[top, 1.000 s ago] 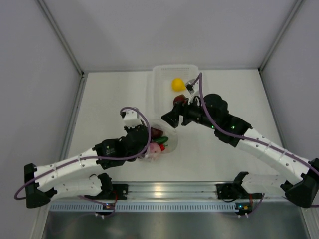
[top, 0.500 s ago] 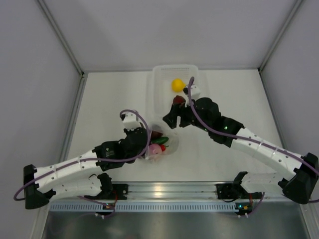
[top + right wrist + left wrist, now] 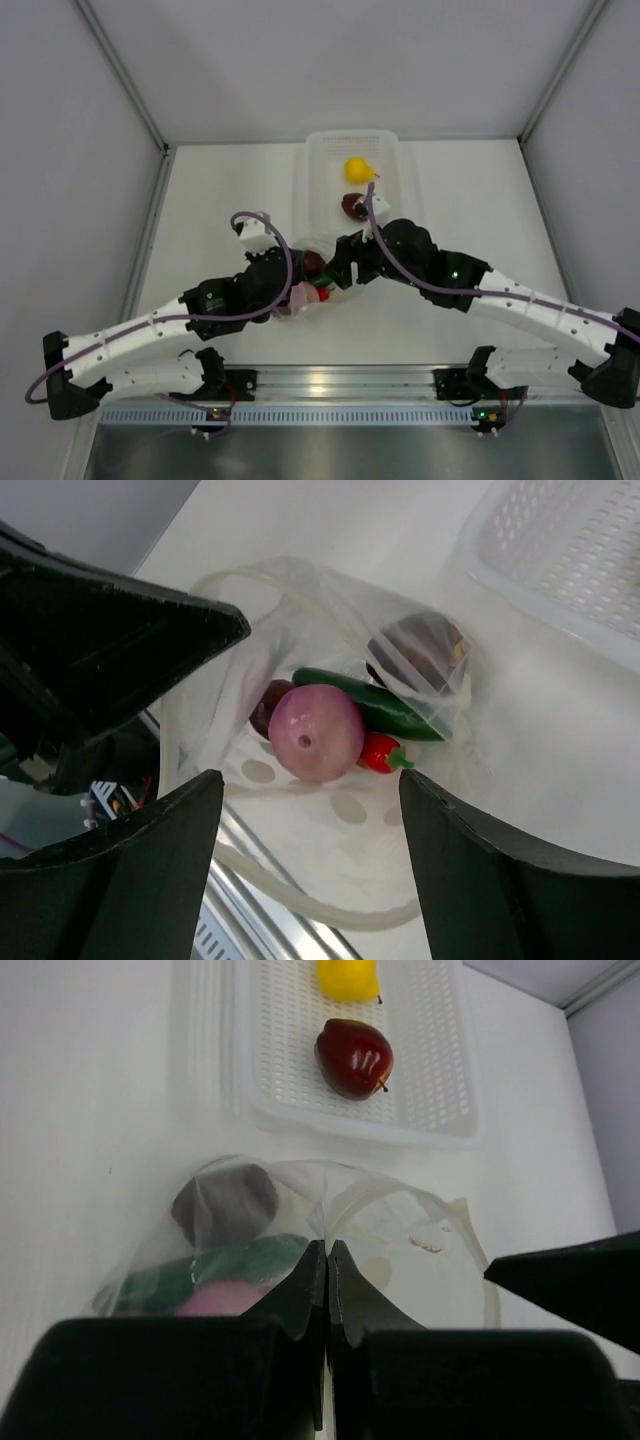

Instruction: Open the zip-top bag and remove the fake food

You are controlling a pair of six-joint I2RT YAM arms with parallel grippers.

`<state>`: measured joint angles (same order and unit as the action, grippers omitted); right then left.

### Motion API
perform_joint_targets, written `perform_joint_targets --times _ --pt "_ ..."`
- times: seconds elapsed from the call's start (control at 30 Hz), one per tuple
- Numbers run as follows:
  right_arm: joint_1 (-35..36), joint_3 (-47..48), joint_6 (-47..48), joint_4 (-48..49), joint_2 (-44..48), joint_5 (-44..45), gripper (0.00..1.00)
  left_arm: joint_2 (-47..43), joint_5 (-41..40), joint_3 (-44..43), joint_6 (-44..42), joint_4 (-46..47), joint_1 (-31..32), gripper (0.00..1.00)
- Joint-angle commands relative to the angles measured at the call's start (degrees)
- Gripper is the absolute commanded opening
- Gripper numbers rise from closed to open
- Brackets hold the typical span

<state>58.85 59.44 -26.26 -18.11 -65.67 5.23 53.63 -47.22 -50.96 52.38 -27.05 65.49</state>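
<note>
The see-through dotted zip-top bag (image 3: 330,820) lies open on the table between the arms. Inside it are a pinkish onion (image 3: 315,732), a green cucumber (image 3: 375,705), a red chili (image 3: 383,753) and dark purple pieces (image 3: 418,652). My left gripper (image 3: 327,1252) is shut on the bag's near rim (image 3: 330,1210). My right gripper (image 3: 310,830) is open, its fingers either side of the bag's mouth, empty. A yellow pear (image 3: 357,168) and a dark red apple (image 3: 353,205) lie in the white mesh basket (image 3: 310,175).
The white mesh basket (image 3: 440,1080) stands just behind the bag. Grey walls enclose the table on three sides. A metal rail (image 3: 340,385) runs along the near edge by the arm bases.
My right gripper has left the basket and moved down and nearer the table's near edge to the bag's mouth. The apple now shows uncovered in the basket. The left gripper has kept its hold on the bag.
</note>
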Motion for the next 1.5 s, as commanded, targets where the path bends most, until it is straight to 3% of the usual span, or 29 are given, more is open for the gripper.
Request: perform_joint_targets --times 0.0,0.3,0.5,0.7,1.0,1.3,1.47 --pt "1.8 -1.1 -1.9 -2.1 6.8 2.3 0.72 -0.3 -1.7 -4.1 2.5 1.8 -0.2 0.00" --pt "2.1 -3.5 -5.1 -4.6 12.8 4.2 0.63 0.9 -3.1 -6.0 8.3 1.9 -0.1 0.00" --pt "2.2 -4.5 -10.2 0.4 4.9 5.6 0.46 1.9 -4.5 -2.2 21.0 2.0 0.9 0.00" --pt "2.8 -4.9 -17.3 3.3 -3.9 11.6 0.45 2.8 -10.6 -1.1 28.5 2.0 5.4 0.00" --pt "9.2 -5.6 -26.9 16.2 -17.9 16.7 0.50 2.3 -13.7 4.5 33.3 1.9 9.4 0.00" --pt "13.1 0.5 -22.6 7.7 -27.6 22.1 0.65 -2.6 -13.4 8.9 31.1 1.7 9.6 0.00" --pt "13.6 0.1 -22.1 9.1 -31.1 18.6 0.76 -3.8 -13.2 9.8 30.4 1.7 9.6 0.00"
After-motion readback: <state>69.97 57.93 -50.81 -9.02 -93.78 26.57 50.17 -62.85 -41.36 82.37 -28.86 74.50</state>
